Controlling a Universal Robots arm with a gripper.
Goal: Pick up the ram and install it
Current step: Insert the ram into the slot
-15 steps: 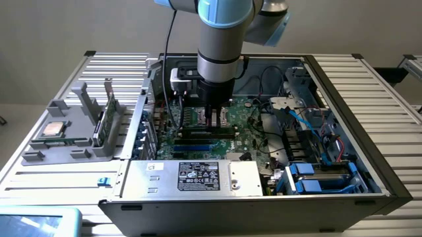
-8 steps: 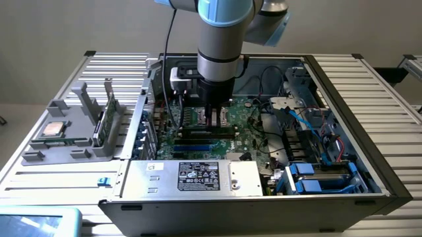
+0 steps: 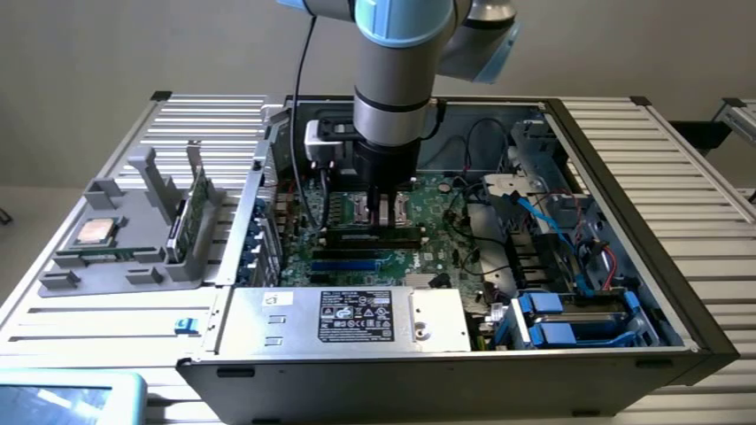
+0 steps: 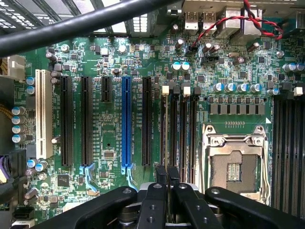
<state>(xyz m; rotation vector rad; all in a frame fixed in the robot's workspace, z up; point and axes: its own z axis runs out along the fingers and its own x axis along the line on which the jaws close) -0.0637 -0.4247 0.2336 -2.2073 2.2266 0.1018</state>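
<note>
Closest to you in the wrist view is the gripper (image 4: 167, 175). Its two black fingers (image 4: 153, 202) are drawn in against each other, with only a hairline between the tips. You can make out a thin board pinched there. Just past the tips run the black memory slots (image 4: 183, 129) of the motherboard (image 4: 107, 138). The gripper hangs low over about the middle of them, but you cannot tell whether it touches them. On one side of the gripper the processor socket (image 4: 233, 169) lies open and bare. On the other side, a little further off, is the blue expansion slot (image 4: 126, 124). In the exterior view the arm (image 3: 390, 88) reaches straight down into the open computer case (image 3: 567, 133), and the gripper sits at board level near the middle. The ram (image 3: 106, 255) is between its fingers. It appears as a thin stick under the gripper, inside the case. It seems to be set on its long edge at one of the memory slots. A green card (image 3: 195, 212) stands upright in the grey fixture outside the case, beside the silver-topped processor chip. Judging from this, the first half of your task is done. The stick has been lifted from its holder and brought to the slot below the gripper, though whether it is seated is hard to confirm. Only the seating is left to finish.
</note>
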